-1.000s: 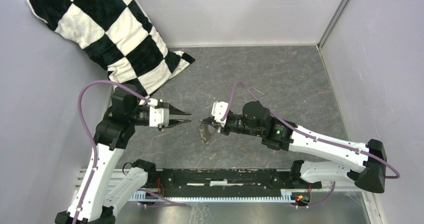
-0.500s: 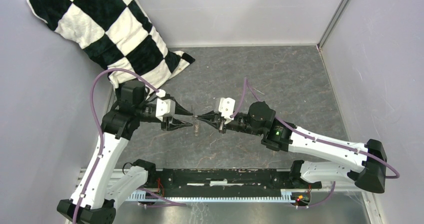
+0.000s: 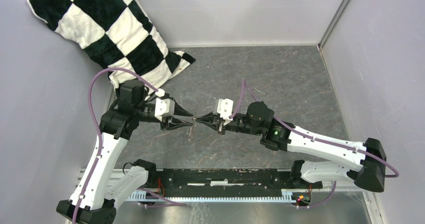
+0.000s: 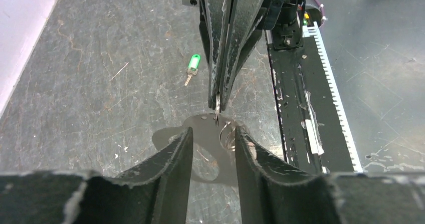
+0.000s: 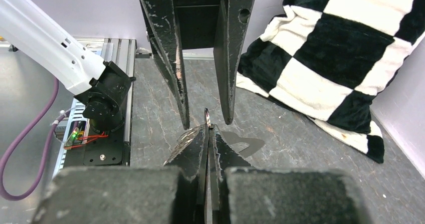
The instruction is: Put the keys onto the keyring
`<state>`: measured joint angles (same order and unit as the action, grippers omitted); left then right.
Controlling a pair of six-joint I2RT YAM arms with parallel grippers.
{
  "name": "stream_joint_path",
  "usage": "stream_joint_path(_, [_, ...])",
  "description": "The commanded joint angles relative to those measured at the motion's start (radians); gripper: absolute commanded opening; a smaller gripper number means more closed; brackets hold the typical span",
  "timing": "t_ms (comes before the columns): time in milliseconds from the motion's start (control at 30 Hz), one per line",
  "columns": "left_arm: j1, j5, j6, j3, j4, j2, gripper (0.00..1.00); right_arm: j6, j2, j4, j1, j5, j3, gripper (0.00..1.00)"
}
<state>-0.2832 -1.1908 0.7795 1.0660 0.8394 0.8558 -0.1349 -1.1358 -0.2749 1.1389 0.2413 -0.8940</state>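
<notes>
My right gripper point(image 3: 199, 119) is shut on the keyring point(image 5: 206, 117), a thin silvery loop that I see edge-on, poking out past its tips above the floor. My left gripper point(image 3: 189, 122) faces it tip to tip, open. The left fingers point(image 5: 175, 83) stand one on each side of the ring's free edge, with a gap on both sides. In the left wrist view the keyring point(image 4: 217, 108) hangs from the right gripper's shut fingers point(image 4: 235, 43), just beyond my left gripper point(image 4: 213, 134). One of the keys point(image 4: 193, 63), with a green tag, lies on the floor behind them. The top view does not show it.
A black-and-white checkered pillow point(image 3: 110, 33) leans in the far left corner. The arms' black base rail point(image 3: 220, 176) runs along the near edge. Grey walls close the left, back and right sides of the dark stone-patterned floor point(image 3: 280, 78).
My left gripper has turned a little, and its open tips now straddle the ring. My right gripper has turned the ring edge-on and shifted slightly left and up. Little has moved in the last half second.
</notes>
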Motion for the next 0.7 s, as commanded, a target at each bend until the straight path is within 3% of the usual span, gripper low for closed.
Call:
stream_joint_path(0, [-0.002, -0.044, 0.029, 0.037, 0.007, 0.002, 0.39, 0.012, -0.007, -0.034, -0.001, 0.029, -0.032, 0.01])
stream_joint_path(100, [-0.002, -0.050, 0.022, 0.040, 0.006, 0.001, 0.32, 0.012, -0.010, -0.033, 0.000, 0.029, -0.034, 0.01])
stream_joint_path(333, [-0.002, -0.045, 0.028, 0.024, 0.004, -0.019, 0.26, 0.016, -0.012, -0.038, -0.002, 0.030, -0.038, 0.01])
stream_joint_path(600, [-0.002, -0.047, 0.028, 0.009, 0.005, -0.027, 0.32, 0.029, -0.018, -0.069, -0.001, 0.036, -0.042, 0.01])
stream_joint_path(667, [-0.002, -0.047, 0.024, 0.009, 0.006, -0.022, 0.28, 0.032, -0.023, -0.072, -0.001, 0.045, -0.046, 0.01])
